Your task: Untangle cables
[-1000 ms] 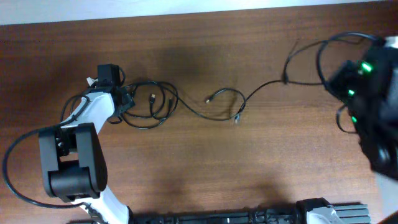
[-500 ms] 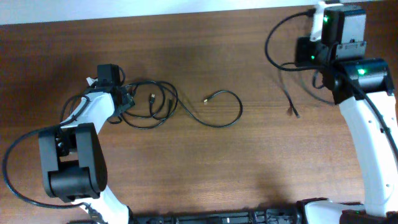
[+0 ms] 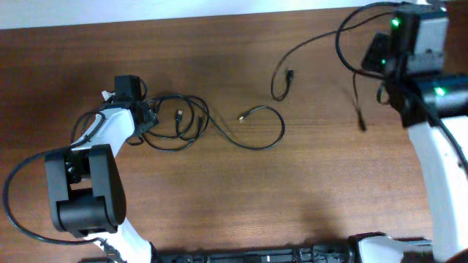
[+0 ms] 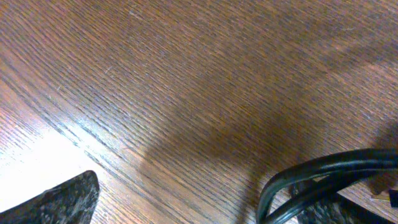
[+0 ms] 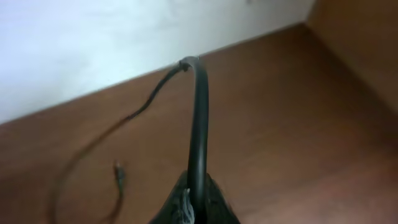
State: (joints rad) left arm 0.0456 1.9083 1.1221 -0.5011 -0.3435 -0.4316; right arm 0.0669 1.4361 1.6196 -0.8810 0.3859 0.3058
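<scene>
A tangle of thin black cables (image 3: 175,124) lies at the left of the table. One strand runs right from it into a loop with a small plug (image 3: 243,115). My left gripper (image 3: 145,117) sits at the tangle's left edge. In the left wrist view its jaws (image 4: 199,202) are wide apart, with a cable strand (image 4: 311,171) beside the right finger. My right gripper (image 3: 382,64) is shut on a separate cable (image 5: 198,112) and holds it up at the back right. That cable's ends hang free, one plug (image 3: 288,76) to the left and another end (image 3: 361,120) below.
The wooden table ends at a white strip (image 3: 219,9) along the back edge, close behind the right arm. A thick black arm wire (image 3: 14,197) loops by the left arm's base.
My right gripper has carried its cable clear of the tangle, toward the back and slightly down. The cable's free end now swings further left. The left arm has not moved.
</scene>
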